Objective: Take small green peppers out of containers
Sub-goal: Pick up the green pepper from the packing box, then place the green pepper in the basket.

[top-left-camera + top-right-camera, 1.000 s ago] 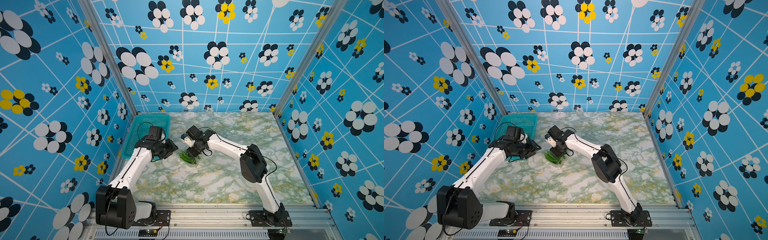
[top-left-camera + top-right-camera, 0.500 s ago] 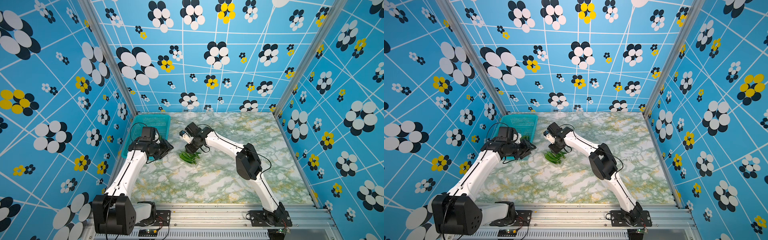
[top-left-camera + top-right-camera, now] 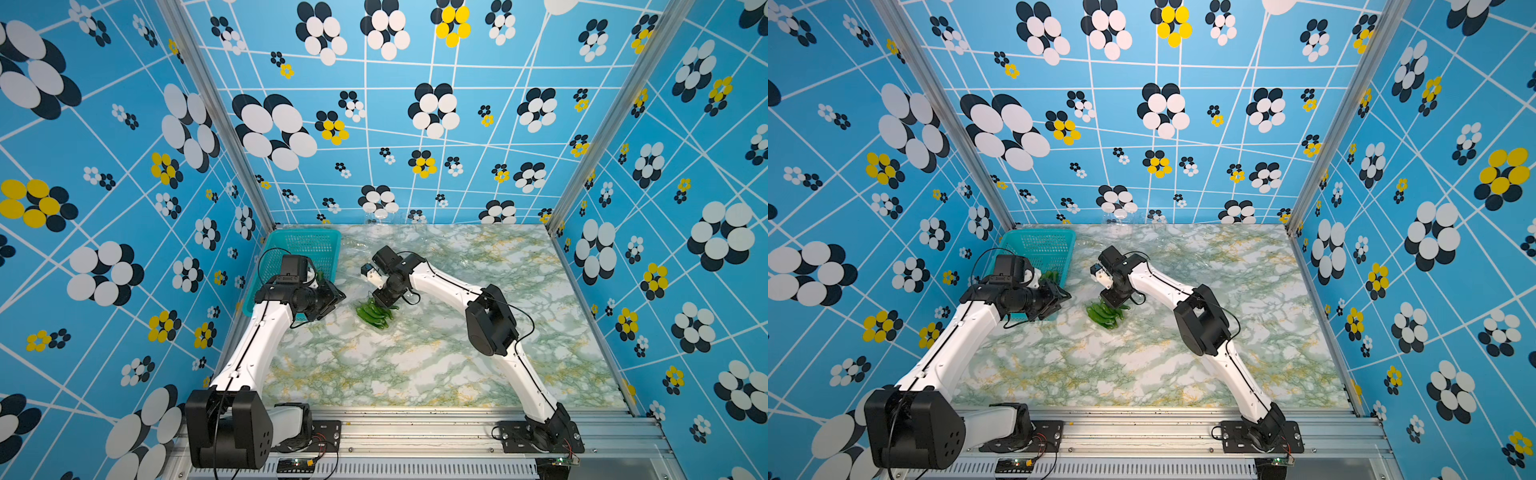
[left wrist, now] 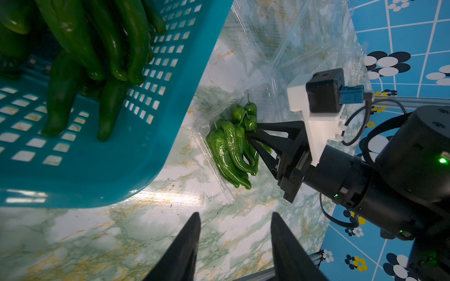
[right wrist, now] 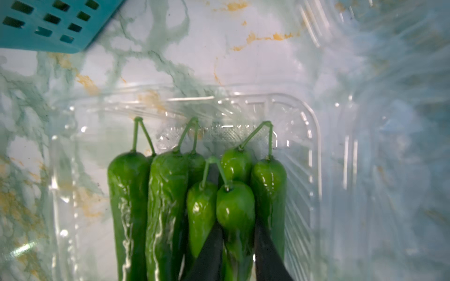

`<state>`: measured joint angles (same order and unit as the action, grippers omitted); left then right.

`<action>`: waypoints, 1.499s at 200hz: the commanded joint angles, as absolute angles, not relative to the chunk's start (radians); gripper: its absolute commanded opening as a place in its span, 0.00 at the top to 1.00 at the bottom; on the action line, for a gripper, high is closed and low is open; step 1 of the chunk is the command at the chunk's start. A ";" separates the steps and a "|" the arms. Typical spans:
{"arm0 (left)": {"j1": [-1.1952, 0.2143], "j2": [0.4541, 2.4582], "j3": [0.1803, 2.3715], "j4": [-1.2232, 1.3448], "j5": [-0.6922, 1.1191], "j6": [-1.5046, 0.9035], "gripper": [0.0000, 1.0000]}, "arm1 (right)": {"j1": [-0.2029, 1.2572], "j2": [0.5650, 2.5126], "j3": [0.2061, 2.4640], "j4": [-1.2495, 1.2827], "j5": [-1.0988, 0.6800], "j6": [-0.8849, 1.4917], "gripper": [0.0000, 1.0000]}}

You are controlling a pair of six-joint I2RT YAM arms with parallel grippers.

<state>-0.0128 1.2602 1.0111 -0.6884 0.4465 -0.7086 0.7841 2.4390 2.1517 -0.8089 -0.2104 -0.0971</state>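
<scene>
Clear plastic box [image 5: 313,146] lies open so the right gripper [image 5: 236,226] pinches one pepper [image 5: 234,204], while the left gripper [image 4: 235,216] hovers open nearby.

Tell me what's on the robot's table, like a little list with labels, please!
table: green and white marble pattern
basket: teal, full of holes, standing on the table
basket peppers: dark green, piled inside the basket
clear box: thin plastic, on the table beside the basket
box peppers: shiny green bunch lying in the clear box
right end effector: closed on one of the box peppers
left end effector: open, empty, by the basket
</scene>
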 commanded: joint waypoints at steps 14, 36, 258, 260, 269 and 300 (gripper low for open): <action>0.007 1.242 0.988 -0.699 0.466 -0.678 0.51 | 0.786 2.452 2.175 -0.853 -0.219 -0.095 0.99; 0.024 1.238 0.986 -0.705 0.474 -0.670 0.51 | 0.787 2.432 2.185 -0.877 -0.214 -0.095 1.00; 0.385 1.045 0.952 -0.856 0.624 -0.529 0.50 | 0.914 2.817 2.852 -0.261 -0.407 0.325 0.91; 0.384 1.042 0.951 -0.859 0.626 -0.528 0.50 | 0.914 2.820 2.852 -0.255 -0.407 0.328 0.87; 0.384 1.029 0.949 -0.870 0.631 -0.522 0.49 | 0.918 2.837 2.855 -0.238 -0.405 0.344 0.74; 0.385 1.017 0.957 -0.908 0.634 -0.495 0.46 | 0.920 2.851 2.862 -0.238 -0.396 0.329 0.35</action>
